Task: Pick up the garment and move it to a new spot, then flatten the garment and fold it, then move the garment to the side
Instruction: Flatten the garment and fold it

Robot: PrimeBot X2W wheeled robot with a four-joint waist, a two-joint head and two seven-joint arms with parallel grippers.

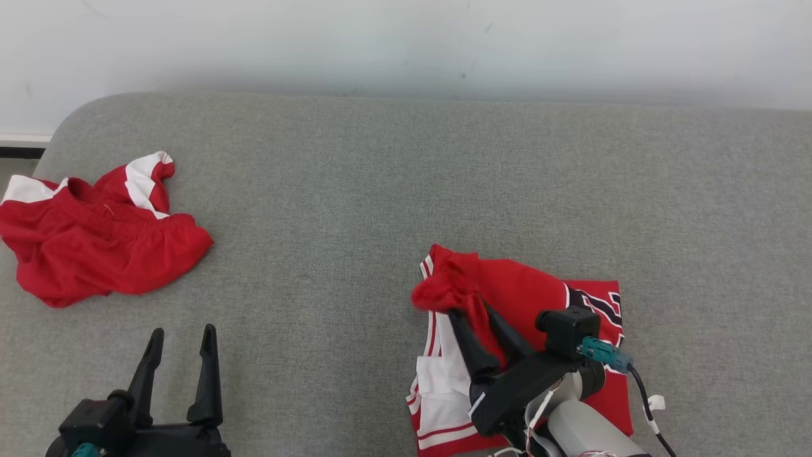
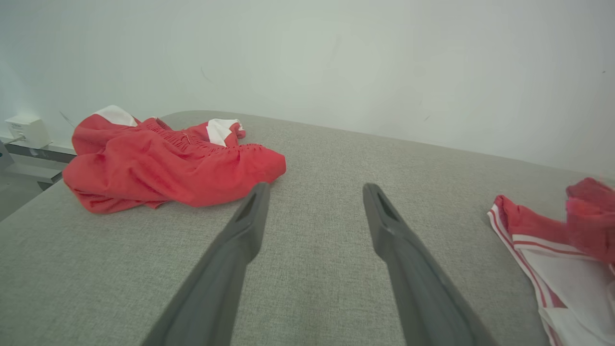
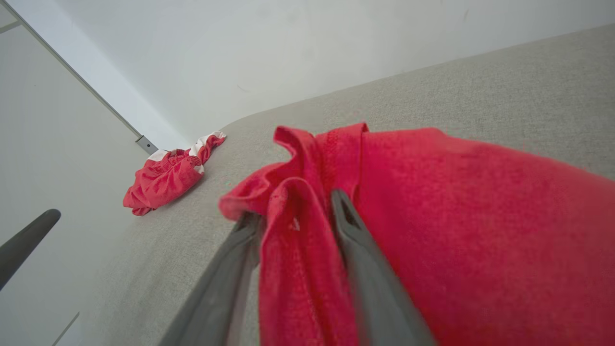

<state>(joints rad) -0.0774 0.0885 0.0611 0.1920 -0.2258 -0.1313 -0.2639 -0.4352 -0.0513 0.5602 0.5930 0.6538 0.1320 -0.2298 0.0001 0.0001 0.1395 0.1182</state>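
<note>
A red and white garment (image 1: 526,298) lies partly folded on the grey table at the lower right, its white striped side (image 1: 441,381) facing me. My right gripper (image 1: 472,312) is opening around a bunched red edge of it (image 3: 295,226), with that edge still raised off the rest of the cloth. The same garment shows at the right edge of the left wrist view (image 2: 562,250). My left gripper (image 1: 181,333) stands open at the lower left, above bare table, with nothing between its fingers (image 2: 252,211).
A second red and white garment (image 1: 95,235) lies crumpled at the table's left edge (image 2: 168,161) (image 3: 166,175). The grey table (image 1: 406,190) ends at a white wall behind. A small white box (image 2: 26,129) sits by the wall off the left.
</note>
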